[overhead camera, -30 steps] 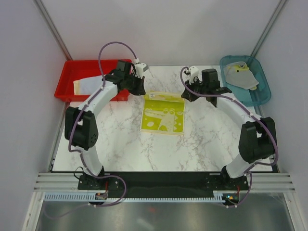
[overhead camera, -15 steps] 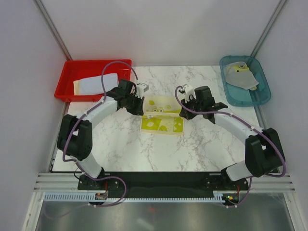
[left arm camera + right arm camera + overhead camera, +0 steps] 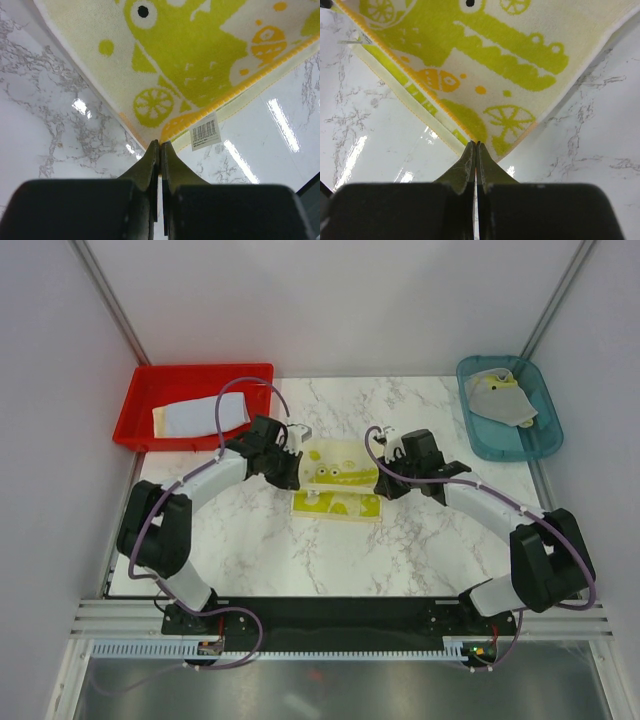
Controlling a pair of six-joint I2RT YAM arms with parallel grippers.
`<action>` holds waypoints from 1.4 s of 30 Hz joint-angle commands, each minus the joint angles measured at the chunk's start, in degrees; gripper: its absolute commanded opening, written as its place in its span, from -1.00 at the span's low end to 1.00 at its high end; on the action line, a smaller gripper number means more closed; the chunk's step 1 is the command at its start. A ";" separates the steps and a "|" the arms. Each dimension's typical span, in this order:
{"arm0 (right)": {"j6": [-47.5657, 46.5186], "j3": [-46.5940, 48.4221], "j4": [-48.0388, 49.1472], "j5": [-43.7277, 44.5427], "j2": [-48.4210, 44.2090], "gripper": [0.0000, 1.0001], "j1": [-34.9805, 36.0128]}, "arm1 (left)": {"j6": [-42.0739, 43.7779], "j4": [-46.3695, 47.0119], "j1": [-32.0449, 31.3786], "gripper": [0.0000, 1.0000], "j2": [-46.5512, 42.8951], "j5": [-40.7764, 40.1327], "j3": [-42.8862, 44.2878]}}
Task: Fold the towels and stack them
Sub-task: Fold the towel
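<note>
The yellow towel with green crocodile print (image 3: 338,480) lies mid-table, its far half lifted and curled toward the near edge. My left gripper (image 3: 298,462) is shut on its far left corner. In the left wrist view the pinched corner sits at the gripper's (image 3: 160,144) tips, with the printed cloth (image 3: 190,60) and a white barcode label (image 3: 205,131) beyond. My right gripper (image 3: 385,478) is shut on the far right corner; in the right wrist view its tips (image 3: 476,144) pinch the towel's (image 3: 485,60) orange-edged corner.
A red tray (image 3: 150,390) at the back left holds a folded lavender-blue towel (image 3: 195,418) over a cream one. A teal tray (image 3: 540,440) at the back right holds a grey towel with a yellow patch (image 3: 503,398). Grey walls enclose the marble table.
Both grippers have moved from the towel's far edge toward the near side, carrying its far corners up and over the cloth. The flat towel now shows a fold.
</note>
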 commanded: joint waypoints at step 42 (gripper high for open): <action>47.19 -5.61 -0.56 21.80 7.02 -0.31 6.49 | -27.30 3.95 -1.74 0.10 -4.75 -7.89 -11.13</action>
